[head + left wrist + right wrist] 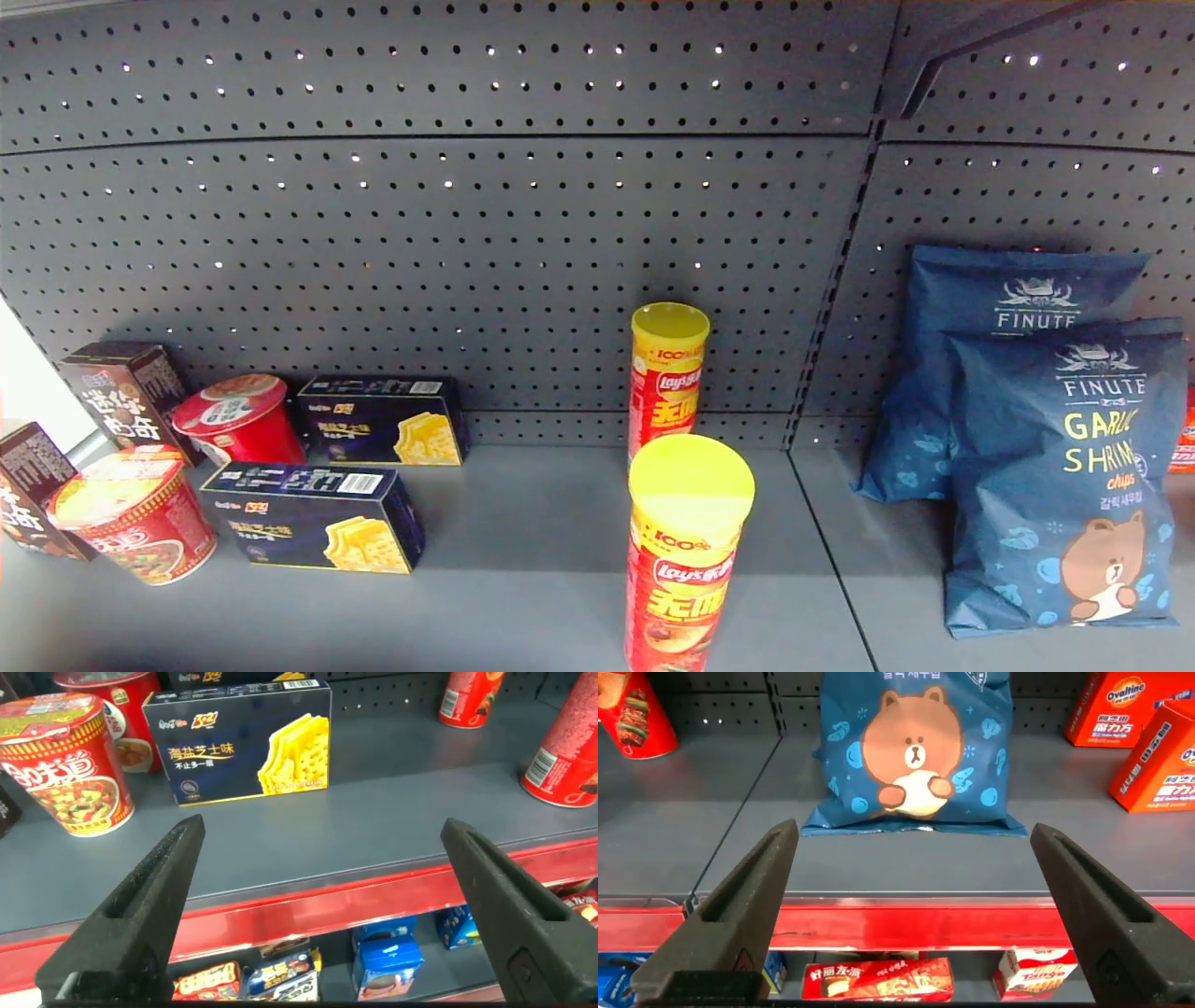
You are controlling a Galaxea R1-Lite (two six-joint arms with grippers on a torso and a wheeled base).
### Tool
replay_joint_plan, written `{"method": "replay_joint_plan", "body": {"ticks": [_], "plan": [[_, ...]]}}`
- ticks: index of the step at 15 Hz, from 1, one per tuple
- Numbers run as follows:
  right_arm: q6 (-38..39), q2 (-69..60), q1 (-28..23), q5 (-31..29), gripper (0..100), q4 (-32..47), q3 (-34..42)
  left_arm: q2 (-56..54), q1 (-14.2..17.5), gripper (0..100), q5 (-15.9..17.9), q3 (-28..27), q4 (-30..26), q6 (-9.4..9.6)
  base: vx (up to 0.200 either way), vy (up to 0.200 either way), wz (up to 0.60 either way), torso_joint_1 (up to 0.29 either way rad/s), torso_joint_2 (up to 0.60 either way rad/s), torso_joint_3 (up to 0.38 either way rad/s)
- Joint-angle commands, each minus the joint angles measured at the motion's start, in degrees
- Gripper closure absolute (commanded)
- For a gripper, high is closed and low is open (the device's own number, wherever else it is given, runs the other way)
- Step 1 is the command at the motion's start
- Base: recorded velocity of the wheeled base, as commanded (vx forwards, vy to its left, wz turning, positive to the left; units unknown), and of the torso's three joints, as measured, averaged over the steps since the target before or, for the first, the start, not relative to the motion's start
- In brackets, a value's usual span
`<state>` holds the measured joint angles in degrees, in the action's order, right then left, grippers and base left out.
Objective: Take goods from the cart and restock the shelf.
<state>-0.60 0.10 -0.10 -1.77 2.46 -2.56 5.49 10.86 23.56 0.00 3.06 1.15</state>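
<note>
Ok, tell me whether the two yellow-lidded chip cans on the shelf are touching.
Apart. The left wrist view shows a strip of bare grey shelf between the front can and the rear can.

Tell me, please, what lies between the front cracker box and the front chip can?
Nothing: the head view shows a bare stretch of grey shelf between the front cracker box and the front chip can.

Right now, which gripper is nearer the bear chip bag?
Right. The right gripper sits directly in front of the bear chip bag; the left gripper faces the front cracker box, well to the bag's left.
</note>
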Motion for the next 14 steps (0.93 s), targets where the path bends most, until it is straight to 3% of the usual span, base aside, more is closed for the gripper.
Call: {"method": "replay_joint_plan", "body": {"ticks": [1,14], "plan": [[0.0,0.1,0.0,0.0,0,0.0,0.0,0.1,0.0,0,0.0,0.0,0.0,0.00,0.000,0.000,0.00,0.000,0.00,0.000],[-0.4,0.1,0.0,0.0,0,0.1,0.0,0.1,0.0,0,0.2,0.0,0.0,0.17,-0.015,0.000,0.00,0.001,0.00,0.001]]}}
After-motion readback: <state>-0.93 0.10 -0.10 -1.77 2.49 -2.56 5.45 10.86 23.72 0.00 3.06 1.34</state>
